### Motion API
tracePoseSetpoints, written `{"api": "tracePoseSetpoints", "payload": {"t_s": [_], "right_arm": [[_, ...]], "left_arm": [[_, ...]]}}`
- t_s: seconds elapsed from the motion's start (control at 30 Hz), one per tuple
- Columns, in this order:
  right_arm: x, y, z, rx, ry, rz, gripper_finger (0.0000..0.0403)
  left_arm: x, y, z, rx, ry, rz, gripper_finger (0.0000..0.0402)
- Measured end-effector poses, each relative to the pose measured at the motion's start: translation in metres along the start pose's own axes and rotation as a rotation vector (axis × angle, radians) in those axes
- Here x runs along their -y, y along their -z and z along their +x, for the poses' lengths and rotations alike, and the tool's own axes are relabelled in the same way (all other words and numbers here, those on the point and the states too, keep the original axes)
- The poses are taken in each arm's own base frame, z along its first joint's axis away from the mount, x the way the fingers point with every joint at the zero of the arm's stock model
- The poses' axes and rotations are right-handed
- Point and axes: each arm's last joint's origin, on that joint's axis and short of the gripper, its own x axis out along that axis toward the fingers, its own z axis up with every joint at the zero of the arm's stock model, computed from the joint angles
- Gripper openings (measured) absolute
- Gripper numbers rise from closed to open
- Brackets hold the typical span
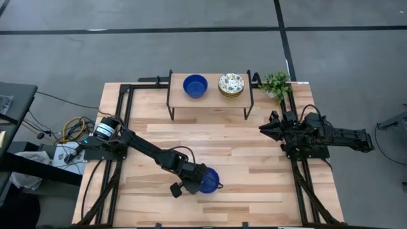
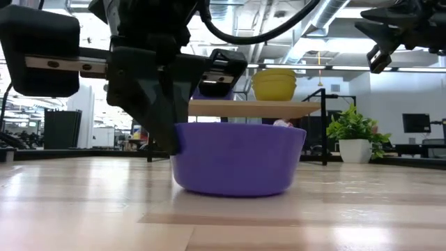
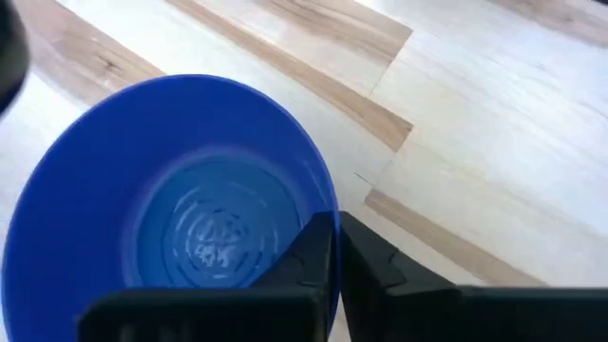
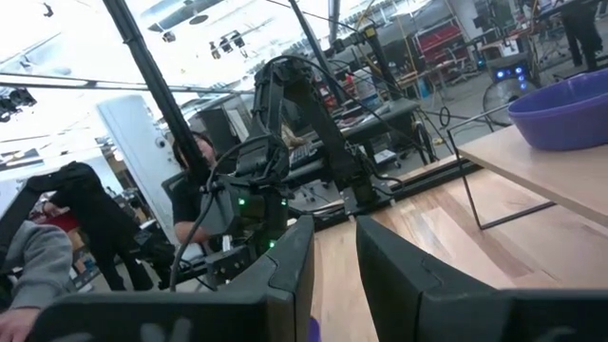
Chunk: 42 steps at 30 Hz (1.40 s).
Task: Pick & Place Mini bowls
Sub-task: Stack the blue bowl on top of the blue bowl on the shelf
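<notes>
At six o'clock on the desk (image 1: 254,159), the left gripper (image 1: 202,181) pinches the rim of an upright, mouth-up blue bowl (image 1: 210,180).

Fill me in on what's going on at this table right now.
The left gripper is at the table's near edge, its fingers closed on the rim of a blue mini bowl that sits on the wood table. On the small raised shelf at the far side sit another blue bowl and a stack of floral-patterned bowls, with a small potted plant beside it. The right gripper waits off to the right, holding nothing, fingers slightly apart.
</notes>
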Motion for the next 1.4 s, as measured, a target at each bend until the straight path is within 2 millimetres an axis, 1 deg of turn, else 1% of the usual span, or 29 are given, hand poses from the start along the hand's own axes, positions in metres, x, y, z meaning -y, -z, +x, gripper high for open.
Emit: {"api": "tracePoseSetpoints", "payload": {"t_s": [0.13,0.27,0.33,0.43,0.6,0.73,0.9,1.03,1.2,1.4], "right_arm": [[0.0,0.0,0.0,0.0,0.0,0.0,0.0072],[0.0,0.0,0.0,0.0,0.0,0.0,0.0072],[0.0,0.0,0.0,0.0,0.0,0.0,0.0072],[0.0,0.0,0.0,0.0,0.0,0.0,0.0072],[0.0,0.0,0.0,0.0,0.001,0.0,0.0072],[0.0,0.0,0.0,0.0,0.001,0.0,0.0072],[0.0,0.0,0.0,0.001,0.001,0.0,0.0072],[0.0,0.0,0.0,0.001,0.002,0.0,0.0072],[0.0,0.0,0.0,0.001,0.002,0.0,0.0072],[0.0,0.0,0.0,0.002,0.002,0.0,0.0072]], "left_arm": [[0.0,-0.001,-0.002,0.001,-0.009,-0.035,0.0007],[-0.002,-0.007,-0.016,0.019,-0.049,-0.036,0.0006],[-0.004,-0.013,-0.03,0.036,-0.1,-0.032,0.0005],[-0.007,-0.023,-0.057,0.072,-0.191,-0.025,0.0005],[-0.01,-0.038,-0.112,0.147,-0.395,-0.052,0.0004],[-0.011,-0.043,-0.153,0.218,-0.531,-0.084,0.0004],[-0.009,-0.043,-0.193,0.199,-0.763,-0.135,0.0004],[-0.008,-0.04,-0.22,0.171,-0.932,-0.192,0.0004],[-0.012,-0.033,-0.247,0.186,-1.077,-0.256,0.0004],[-0.021,-0.024,-0.268,0.22,-1.183,-0.303,0.0004]]}}
